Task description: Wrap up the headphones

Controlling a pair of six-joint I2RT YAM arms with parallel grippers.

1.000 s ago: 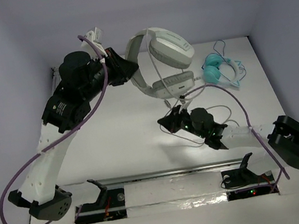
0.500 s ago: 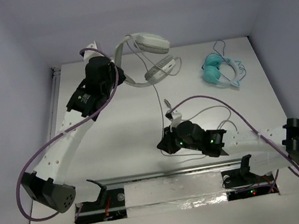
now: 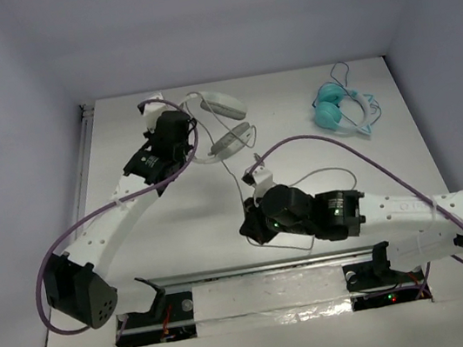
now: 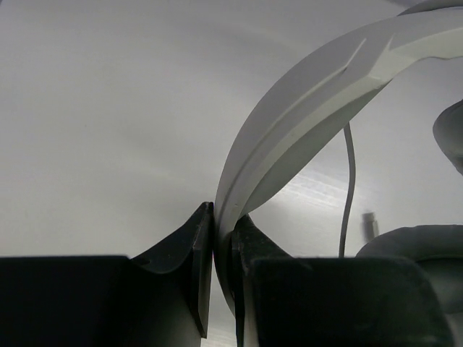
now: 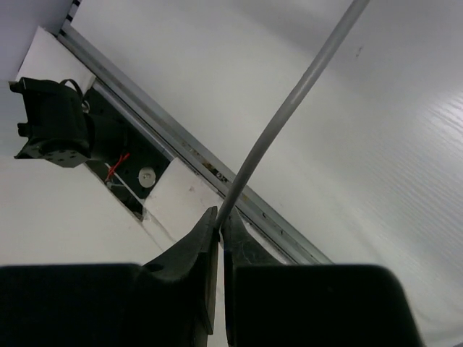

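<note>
The white headphones (image 3: 222, 122) are at the table's back middle, with their thin grey cable (image 3: 235, 183) running down toward the front. My left gripper (image 3: 193, 137) is shut on the headband; in the left wrist view the white band (image 4: 304, 116) rises from between the shut fingers (image 4: 221, 249), with an ear cup (image 4: 412, 249) at the right. My right gripper (image 3: 247, 228) is shut on the cable near the table's front middle; in the right wrist view the cable (image 5: 289, 108) comes out from between the closed fingertips (image 5: 219, 224).
Small teal headphones (image 3: 337, 108) with a thin blue cord lie at the back right. A metal rail (image 3: 264, 267) and the arm bases run along the front edge. A purple hose (image 3: 314, 138) loops over the right arm.
My left arm has lowered the headphones down and left toward the table. My right gripper has moved left and toward the front along the cable.
</note>
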